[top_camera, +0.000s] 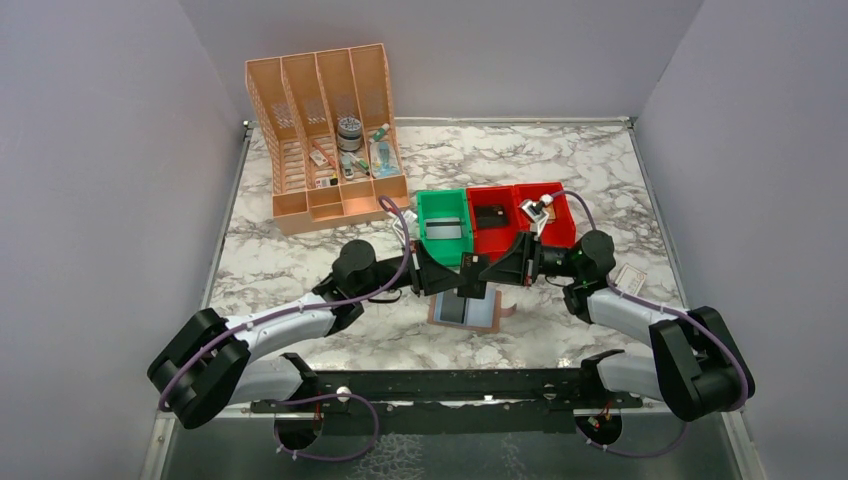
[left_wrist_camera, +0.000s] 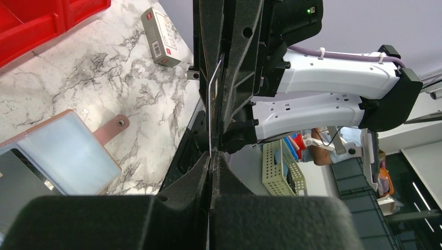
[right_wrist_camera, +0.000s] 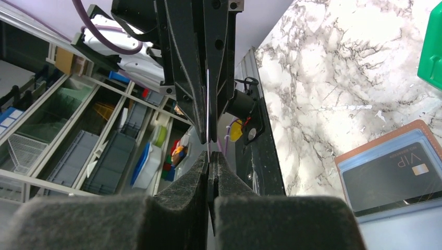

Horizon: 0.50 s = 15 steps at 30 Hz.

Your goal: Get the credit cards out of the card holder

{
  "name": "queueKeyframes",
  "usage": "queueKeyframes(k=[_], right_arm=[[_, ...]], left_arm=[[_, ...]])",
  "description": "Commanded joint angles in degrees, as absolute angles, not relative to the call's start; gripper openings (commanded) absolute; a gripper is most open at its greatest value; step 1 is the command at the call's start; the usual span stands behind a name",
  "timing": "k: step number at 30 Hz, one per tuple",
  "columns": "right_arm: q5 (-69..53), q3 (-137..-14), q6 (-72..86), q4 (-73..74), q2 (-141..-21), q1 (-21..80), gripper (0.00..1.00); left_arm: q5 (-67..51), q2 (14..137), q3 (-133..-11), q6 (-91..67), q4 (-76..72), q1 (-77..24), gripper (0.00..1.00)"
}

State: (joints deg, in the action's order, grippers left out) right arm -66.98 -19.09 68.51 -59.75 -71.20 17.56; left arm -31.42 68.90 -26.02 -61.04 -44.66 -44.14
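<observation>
Nearest the arm bases, on the marble table [top_camera: 300, 270], the card holder [top_camera: 465, 312] lies opened out flat with its light blue-grey inside facing up and its small snap tab [left_wrist_camera: 112, 130] sticking out to one side. A second credit card [right_wrist_camera: 391, 174], dark and marked VIP, sits in a pocket of the holder. Just above the holder's far edge the two arms meet tip to tip. The left gripper [left_wrist_camera: 210, 161] is clenched on a thin dark credit card [left_wrist_camera: 209, 120], and the right gripper [right_wrist_camera: 208, 156] is clamped on the same card from the opposite end. Both wrist cameras see this card only as a thin edge running between the two pairs of fingers, and it bows slightly near the right gripper. It is held clear of the holder and off the table. To the right, near the right arm's elbow, lies a small white box [top_camera: 630, 277] with a red mark. Beyond the grippers stand a green bin [top_camera: 443, 225] and two red bins [top_camera: 545, 212] in a row, touching side by side. Farthest back, on the left, a peach-coloured desk organiser [top_camera: 325, 130] holds a few small items in its compartments.
</observation>
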Motion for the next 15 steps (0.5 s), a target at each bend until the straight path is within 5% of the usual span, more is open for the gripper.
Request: queueKeyframes(k=[1, 5, 11, 12, 13, 15], right_arm=[[-67.6, -18.7, 67.7, -61.5, -70.1, 17.6, 0.01], [-66.9, -19.4, 65.6, -58.5, -69.5, 17.6, 0.01], [-59.9, -23.3, 50.7, -38.7, -64.2, 17.5, 0.01], [-57.9, -24.6, 47.0, -32.1, -63.1, 17.4, 0.01], [-55.4, -25.7, 43.7, -27.5, -62.0, 17.2, 0.01], [-51.3, -26.7, 39.7, -22.9, -60.0, 16.4, 0.01]], left_arm=[[-29.2, 68.9, -25.0, -61.3, -47.1, -44.4, 0.0], [-28.6, 69.0, -24.9, -61.4, -47.1, -44.4, 0.06], [-24.5, 67.8, -23.5, -60.8, -44.2, -44.3, 0.7], [-23.3, 67.2, -22.9, -61.0, -43.6, -44.3, 0.89], [-22.4, 66.5, -22.4, -61.0, -42.6, -44.3, 0.98], [-20.1, 64.8, -21.9, -60.2, -38.9, -44.2, 0.99]])
